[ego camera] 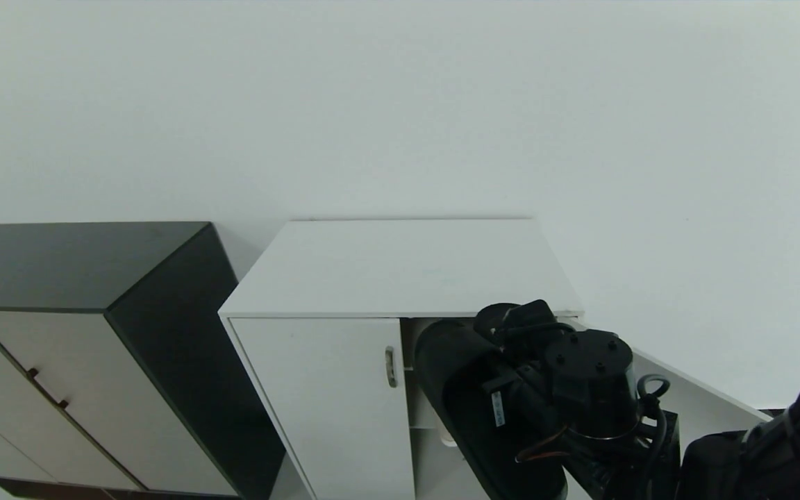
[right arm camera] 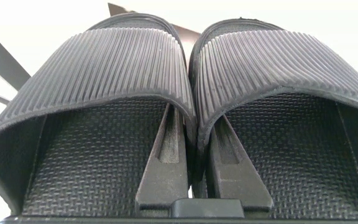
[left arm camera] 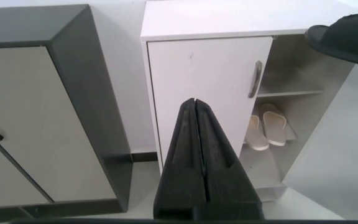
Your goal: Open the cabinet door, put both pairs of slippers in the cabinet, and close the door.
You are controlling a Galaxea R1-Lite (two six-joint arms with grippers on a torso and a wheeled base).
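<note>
White cabinet: right door open, cream slippers on inner shelf, black ribbed slippers clamped side-by-side in right pincer at opening.

The black slippers look like matt rubbery foam, with finely ribbed straps and a pebbled footbed. The white cabinet has a smooth, matt, painted-looking finish and a handle with a dull metallic sheen. Beside it, the dark cabinet has a smooth top with a faint satin gloss.
</note>
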